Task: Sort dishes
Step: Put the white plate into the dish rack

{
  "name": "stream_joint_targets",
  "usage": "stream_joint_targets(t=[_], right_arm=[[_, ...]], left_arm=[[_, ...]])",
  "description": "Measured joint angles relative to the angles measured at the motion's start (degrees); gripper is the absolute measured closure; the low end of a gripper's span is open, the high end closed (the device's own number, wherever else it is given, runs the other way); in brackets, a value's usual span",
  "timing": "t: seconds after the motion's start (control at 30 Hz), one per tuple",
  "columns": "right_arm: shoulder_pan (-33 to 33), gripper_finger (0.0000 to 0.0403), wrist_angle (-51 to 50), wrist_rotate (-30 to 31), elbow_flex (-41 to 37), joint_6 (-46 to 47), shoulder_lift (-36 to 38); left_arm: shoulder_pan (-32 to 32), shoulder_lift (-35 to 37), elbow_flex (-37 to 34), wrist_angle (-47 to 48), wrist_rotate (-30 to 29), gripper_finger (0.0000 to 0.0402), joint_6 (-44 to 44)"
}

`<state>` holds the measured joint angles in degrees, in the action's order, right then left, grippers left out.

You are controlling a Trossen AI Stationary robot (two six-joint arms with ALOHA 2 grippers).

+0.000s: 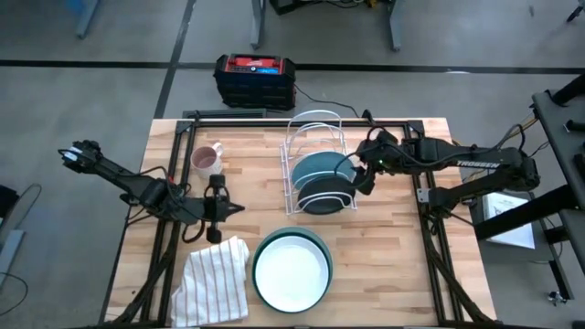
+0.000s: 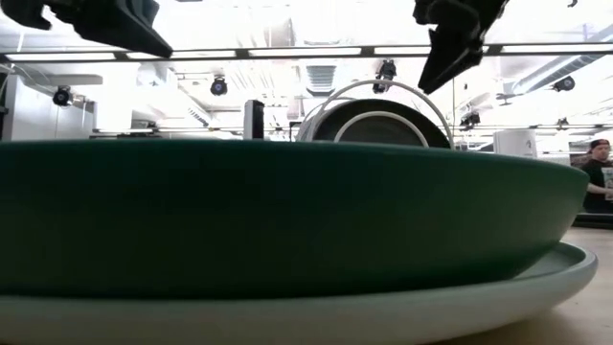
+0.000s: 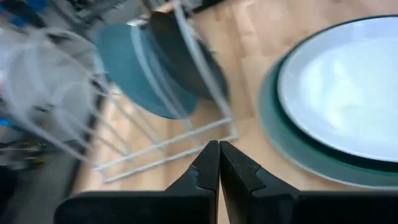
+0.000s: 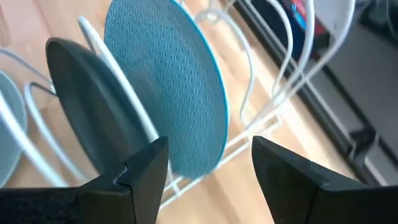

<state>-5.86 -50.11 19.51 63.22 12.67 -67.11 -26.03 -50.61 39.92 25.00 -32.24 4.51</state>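
Note:
A white wire rack (image 1: 311,128) stands at the table's middle with two plates on edge in its slots: a teal plate (image 1: 320,167) (image 4: 168,81) and a blackish plate. My right gripper (image 1: 366,175) (image 4: 208,146) is open just right of the rack, its fingers pointing at the teal plate without touching it. Near the table's near edge, a dark green dish (image 1: 315,242) (image 2: 287,211) with a pale inside rests on a pale blue plate (image 2: 536,287). My left gripper (image 1: 216,208) (image 3: 219,155) is shut and hovers left of that stack.
A pink mug (image 1: 207,160) stands left of the rack. A white striped cloth (image 1: 215,279) lies at the near left, beside the stacked dishes. A black and red box (image 1: 254,78) sits beyond the far edge. A person (image 2: 599,182) shows far off in the low view.

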Motion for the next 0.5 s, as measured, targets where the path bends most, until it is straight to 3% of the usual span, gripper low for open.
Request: stream_joint_targets(t=[0.2, 0.5], right_arm=[[5.46, 0.0197, -7.44, -0.01, 2.18, 12.79, 0.36], [25.07, 0.0202, -8.28, 0.32, -2.68, 39.96, 1.31]], left_arm=[[0.01, -0.07, 0.00, 0.46, 11.29, 0.0401, -4.59], [-0.23, -9.26, -0.61, -2.23, 14.50, 0.0401, -7.91]])
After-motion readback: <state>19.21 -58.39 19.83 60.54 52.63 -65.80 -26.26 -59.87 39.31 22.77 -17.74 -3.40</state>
